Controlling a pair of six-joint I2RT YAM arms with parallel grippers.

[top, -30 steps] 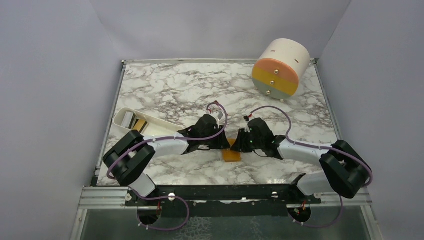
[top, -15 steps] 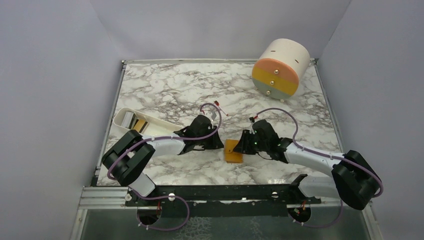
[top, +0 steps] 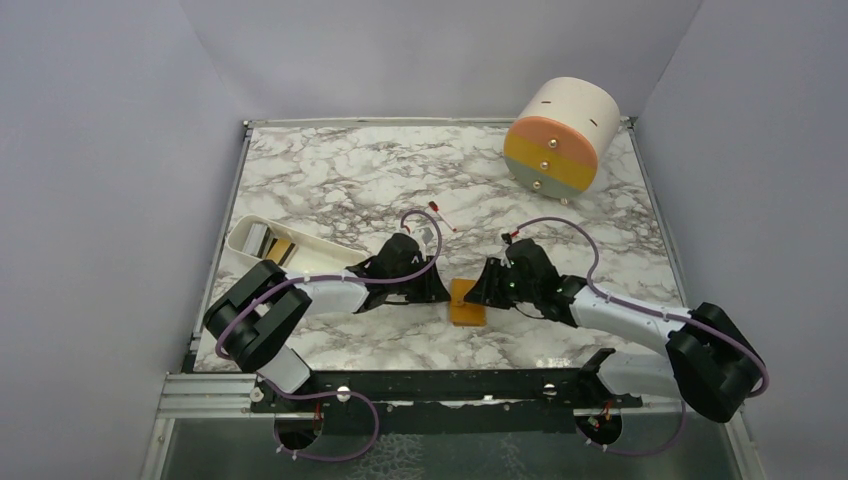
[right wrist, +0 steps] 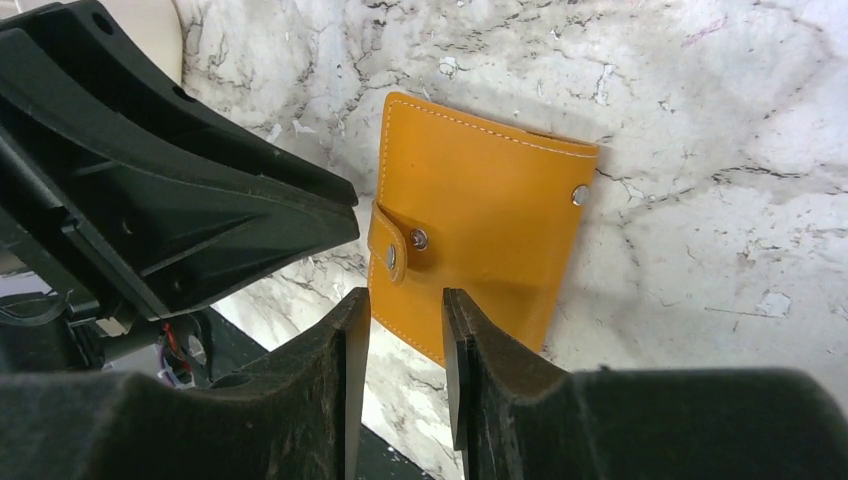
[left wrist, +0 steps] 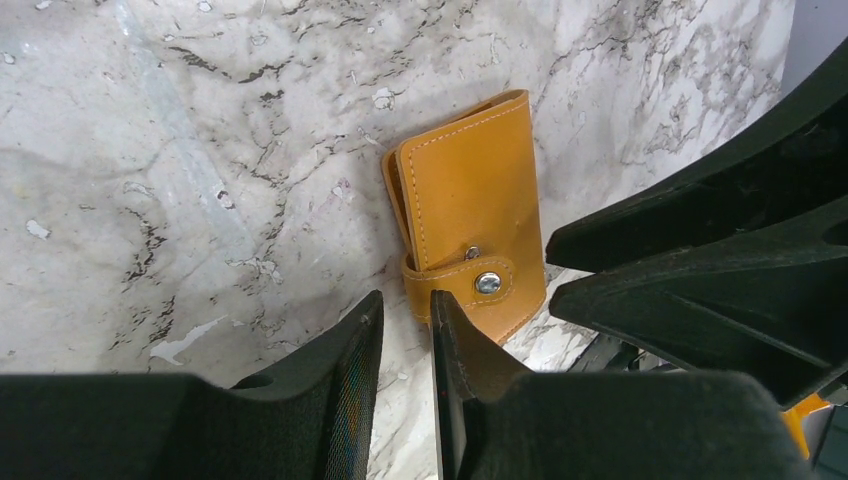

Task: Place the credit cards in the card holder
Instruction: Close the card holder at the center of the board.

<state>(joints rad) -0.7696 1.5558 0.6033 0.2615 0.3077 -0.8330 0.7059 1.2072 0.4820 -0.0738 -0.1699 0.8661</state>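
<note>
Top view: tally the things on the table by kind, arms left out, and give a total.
Wallet: 1
Tray: 1
Cards showing in the tray: 2, one orange, one grey
Drum: 1
Stick: 1
Total: 6

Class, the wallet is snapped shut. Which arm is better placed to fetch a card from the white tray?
Left, likely. The tray with the cards lies on the left side, close to that arm. The left gripper is mostly shut and empty. The right gripper sits across the wallet, farther off.
</note>
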